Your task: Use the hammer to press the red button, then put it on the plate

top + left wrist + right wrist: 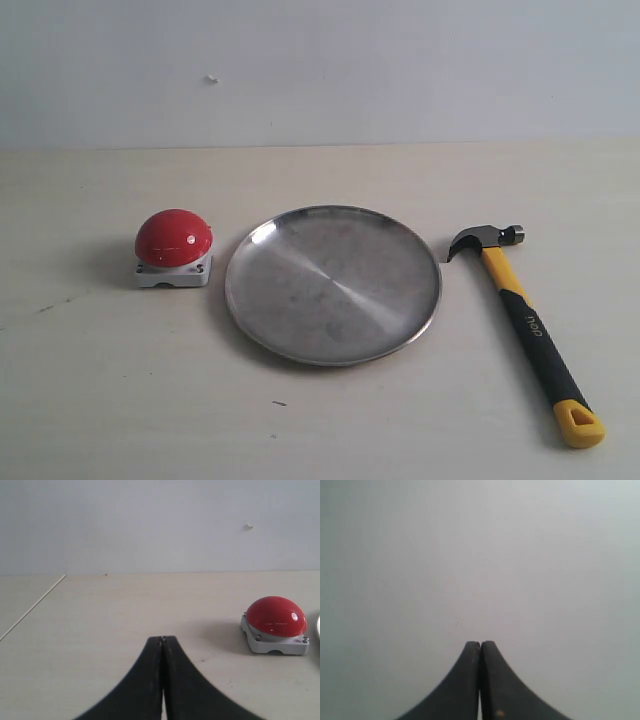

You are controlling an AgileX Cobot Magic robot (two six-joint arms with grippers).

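Right of the plate [300,335], your hammer [525,325] lies flat, its head just beside the rim and its handle slanting toward the camera. That likely favours your right arm. The red button [174,238] sits left of the plate. The left gripper [162,639] and right gripper [480,643] are both closed together, empty.

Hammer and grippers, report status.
Left gripper shut, empty; right gripper shut, empty. Hammer flat beside plate, ungripped. Red button left of plate, nothing blocking.

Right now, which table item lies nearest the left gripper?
The red button: it sits ahead of the shut left gripper; the plate and hammer lie farther right.
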